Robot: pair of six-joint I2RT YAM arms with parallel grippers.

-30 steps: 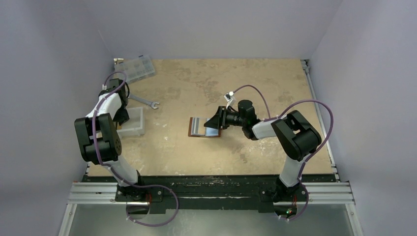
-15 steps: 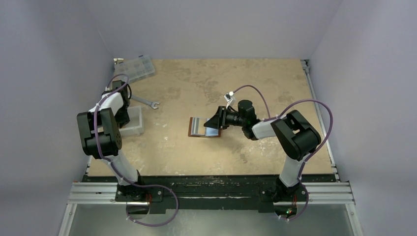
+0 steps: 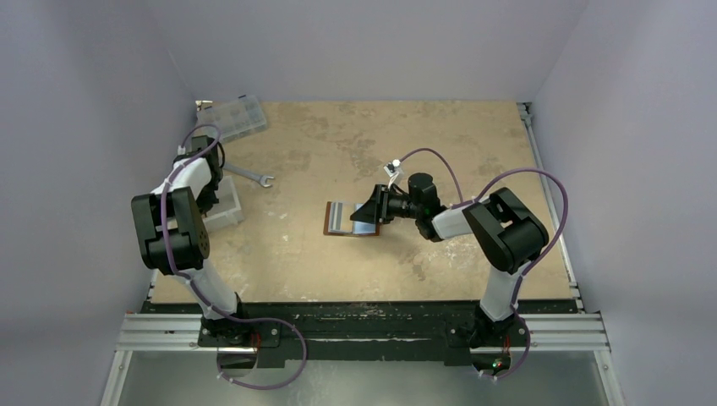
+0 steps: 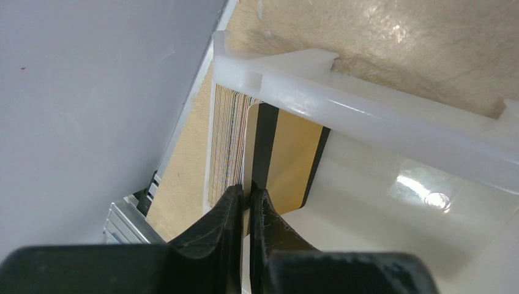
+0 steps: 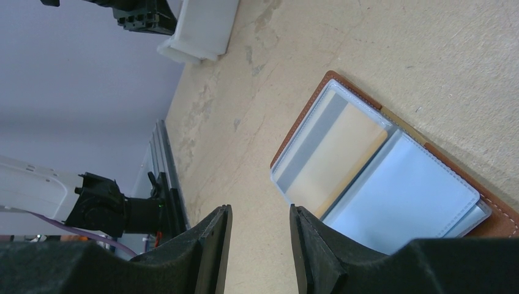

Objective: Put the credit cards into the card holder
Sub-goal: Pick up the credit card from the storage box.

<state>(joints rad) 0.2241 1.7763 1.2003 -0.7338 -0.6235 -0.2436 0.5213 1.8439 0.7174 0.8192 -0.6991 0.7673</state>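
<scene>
Your left gripper [image 4: 246, 197] is clenched on the edge of the orange-yellow card [image 4: 294, 159], which stands in the white tray [image 4: 379, 116] at the table's left side, beside the remaining cards [image 4: 226, 141]. Lift straight up so it clears the rim without dragging its neighbours. The card holder [image 5: 367, 171] lies open mid-table. Your right gripper [image 5: 260, 214] is at its right edge, jaws apart and empty.

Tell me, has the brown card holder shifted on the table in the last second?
No. The card holder lies open in the same place, no nearer to and no farther from the wrench to its left.
</scene>
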